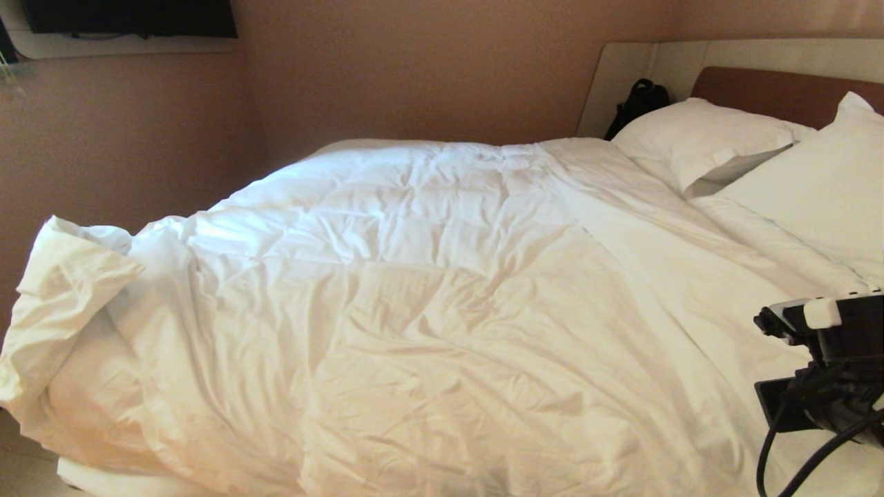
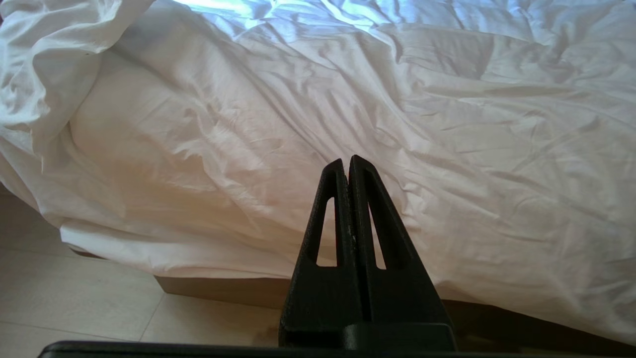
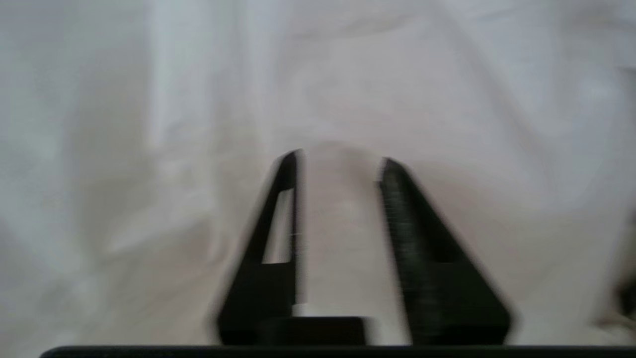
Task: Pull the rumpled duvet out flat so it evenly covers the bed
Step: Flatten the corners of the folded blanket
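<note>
Just beyond the parted right fingers [image 3: 340,159], rumpled duvet [image 1: 428,290] untouched, left fingers [image 2: 348,164] pressed together near its hanging edge

The right pincer [image 3: 339,159] and the duvet [image 3: 149,124] behind it are blurred; the duvet hides the bed [image 2: 223,291] almost entirely.

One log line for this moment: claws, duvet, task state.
left claw: shut, parked by bed edge | right claw: open over duvet, holding nothing | duvet: rumpled, foot corner folded back | task: not done
</note>
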You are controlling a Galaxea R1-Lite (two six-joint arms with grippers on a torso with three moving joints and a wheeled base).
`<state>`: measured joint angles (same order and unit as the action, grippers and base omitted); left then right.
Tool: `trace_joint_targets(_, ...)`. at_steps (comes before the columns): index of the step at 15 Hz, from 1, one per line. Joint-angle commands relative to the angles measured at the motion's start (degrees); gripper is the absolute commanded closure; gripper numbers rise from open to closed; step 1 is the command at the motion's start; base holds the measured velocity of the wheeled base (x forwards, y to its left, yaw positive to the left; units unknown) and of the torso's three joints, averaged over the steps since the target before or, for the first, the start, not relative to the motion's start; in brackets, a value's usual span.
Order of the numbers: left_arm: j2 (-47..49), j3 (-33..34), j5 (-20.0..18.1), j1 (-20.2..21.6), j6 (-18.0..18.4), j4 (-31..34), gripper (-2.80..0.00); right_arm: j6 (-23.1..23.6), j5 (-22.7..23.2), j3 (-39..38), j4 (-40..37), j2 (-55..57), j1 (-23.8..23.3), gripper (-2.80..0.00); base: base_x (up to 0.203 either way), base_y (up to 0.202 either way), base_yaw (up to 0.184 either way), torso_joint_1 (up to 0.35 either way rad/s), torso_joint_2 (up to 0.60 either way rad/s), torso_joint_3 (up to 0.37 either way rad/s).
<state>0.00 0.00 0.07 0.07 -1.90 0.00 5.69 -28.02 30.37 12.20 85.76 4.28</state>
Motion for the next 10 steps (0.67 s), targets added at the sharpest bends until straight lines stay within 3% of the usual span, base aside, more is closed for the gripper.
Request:
trace_joint_targets(1,0.0,0.0,-0.1,0.0,0.0,0.0,0.0,0.0,-14.6,-0.1,0.5,1.2,0.7,-2.8,0.0,0.0,0.0,0.0,0.0,0.0)
trace_joint_targets(7,0.0,0.0,0.0,0.0,0.0,0.0,0.0,-0.6,-15.9,-0.5,1.0,5.0,4.0,-2.8,0.0,0.0,0.0,0.0,0.0,0.0)
trace_joint_targets(10,0.0,0.0,0.0,0.0,0.0,0.0,0.0,-0.7,-19.6,-1.1,4.3,8.3,6.3,-2.8,0.0,0.0,0.0,0.0,0.0,0.0)
